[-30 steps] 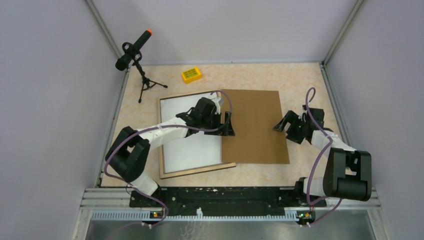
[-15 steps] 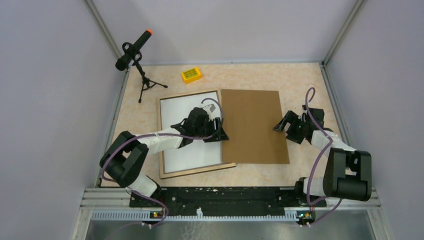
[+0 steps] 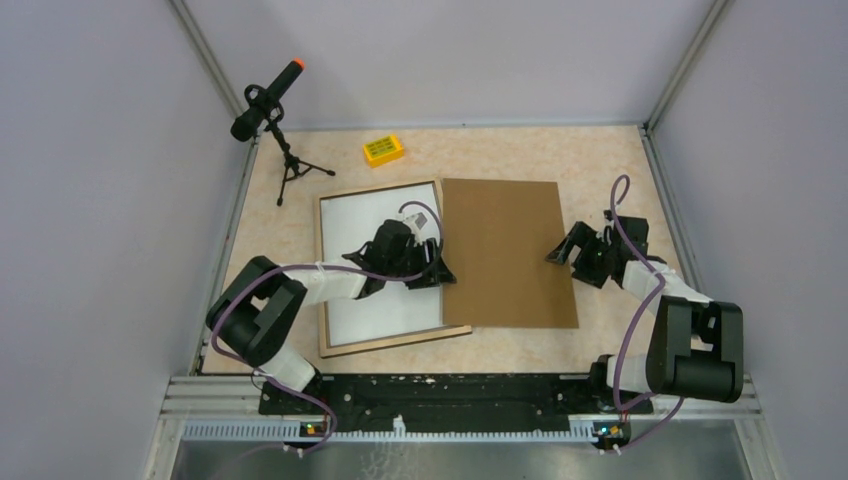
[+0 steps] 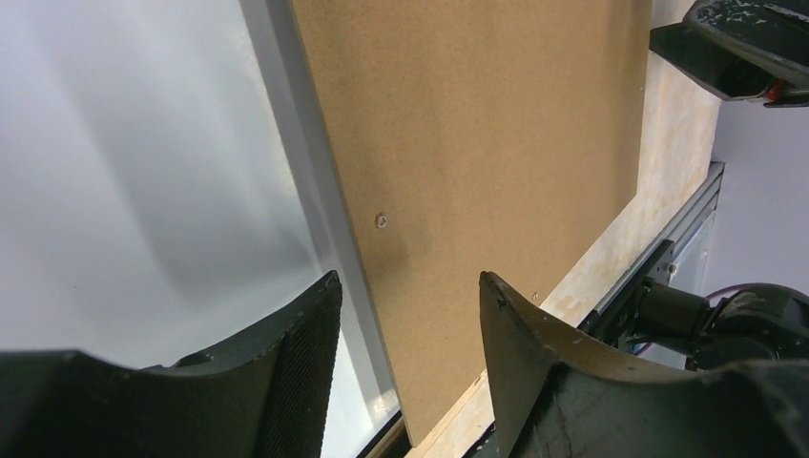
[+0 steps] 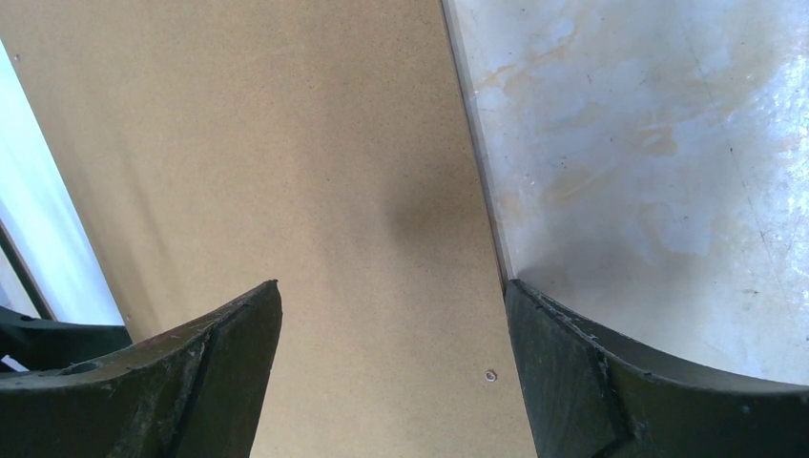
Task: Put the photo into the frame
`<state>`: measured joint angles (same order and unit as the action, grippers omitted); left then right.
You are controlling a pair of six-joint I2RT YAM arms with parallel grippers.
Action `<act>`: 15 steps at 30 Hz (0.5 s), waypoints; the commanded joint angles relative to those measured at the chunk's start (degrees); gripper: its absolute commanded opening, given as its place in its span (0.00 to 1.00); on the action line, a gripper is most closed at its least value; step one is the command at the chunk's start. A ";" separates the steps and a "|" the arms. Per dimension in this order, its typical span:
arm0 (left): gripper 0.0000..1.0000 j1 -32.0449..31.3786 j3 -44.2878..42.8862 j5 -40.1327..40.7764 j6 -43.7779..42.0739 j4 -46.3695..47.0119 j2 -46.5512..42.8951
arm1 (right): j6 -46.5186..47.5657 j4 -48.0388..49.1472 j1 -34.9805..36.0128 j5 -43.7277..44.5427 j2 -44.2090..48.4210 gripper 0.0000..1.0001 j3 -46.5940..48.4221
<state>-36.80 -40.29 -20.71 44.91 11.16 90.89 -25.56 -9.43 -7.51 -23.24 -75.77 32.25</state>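
The frame [image 3: 398,340] lies on the table's left half with its light wood back up. The photo [image 3: 362,305] lies in it with its white back up; it also shows in the left wrist view [image 4: 134,162]. The brown hardboard backing sheet [image 3: 512,250] lies to the right and overlaps the frame's right edge. My left gripper [image 3: 437,268] is open and empty, hovering over the photo's right edge where it meets the sheet [image 4: 477,124]. My right gripper [image 3: 560,254] is open and empty at the sheet's right edge [image 5: 286,143].
A yellow box [image 3: 383,150] lies at the back. A telescope on a tripod [image 3: 270,102] stands at the back left. Grey walls close in both sides. The bare table [image 5: 649,143] shows right of the sheet.
My left gripper has come down lower over the photo's right edge. The right arm, sheet and frame have not moved.
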 commanded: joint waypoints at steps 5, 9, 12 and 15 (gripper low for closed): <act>0.60 0.07 0.37 -3.16 0.59 5.33 2.24 | 0.60 -2.00 0.74 -0.33 0.29 0.86 -0.34; 0.52 0.09 0.62 -6.20 2.92 9.65 3.41 | 0.60 -2.06 0.74 -0.53 0.40 0.86 -0.32; 0.42 0.11 0.52 -7.59 4.00 11.60 3.45 | 0.66 -2.25 0.70 -0.57 0.51 0.86 -0.22; 0.30 0.03 0.21 -7.86 3.93 11.85 2.04 | 0.64 -2.33 0.74 -0.74 0.70 0.86 -0.15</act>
<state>-36.38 -39.72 -25.04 47.55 15.94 94.39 -25.28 -9.34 -7.53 -23.00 -75.75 32.25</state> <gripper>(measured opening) 0.354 0.856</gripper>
